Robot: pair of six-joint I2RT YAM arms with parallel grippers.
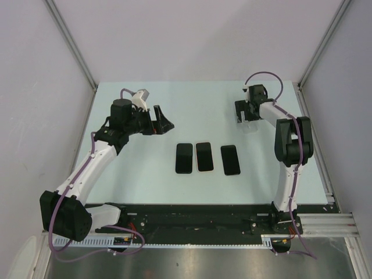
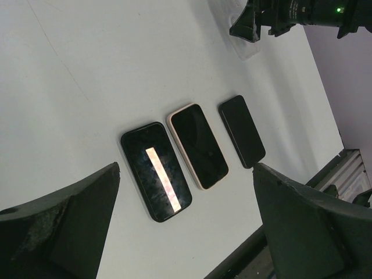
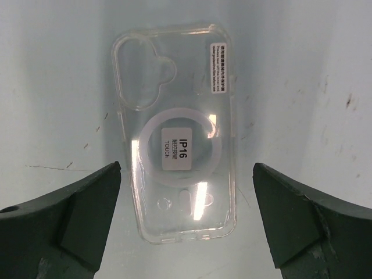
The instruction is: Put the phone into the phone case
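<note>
Three phones lie side by side mid-table, screens up: a black one (image 1: 184,158) (image 2: 156,171), one with a pale pink rim (image 1: 204,156) (image 2: 197,145), and a dark one (image 1: 230,160) (image 2: 241,131). The clear phone case (image 3: 174,128) (image 1: 250,126), with a white ring and an "IP16" sticker, lies flat at the far right. My right gripper (image 3: 186,168) (image 1: 247,118) hovers open just above it, one finger on each side of its lower end. My left gripper (image 2: 186,168) (image 1: 163,121) is open and empty, above and to the left of the phones.
The right arm's gripper (image 2: 273,20) shows at the top of the left wrist view, over the case (image 2: 244,49). Grey walls enclose the table on three sides. A black rail (image 1: 197,218) runs along the near edge.
</note>
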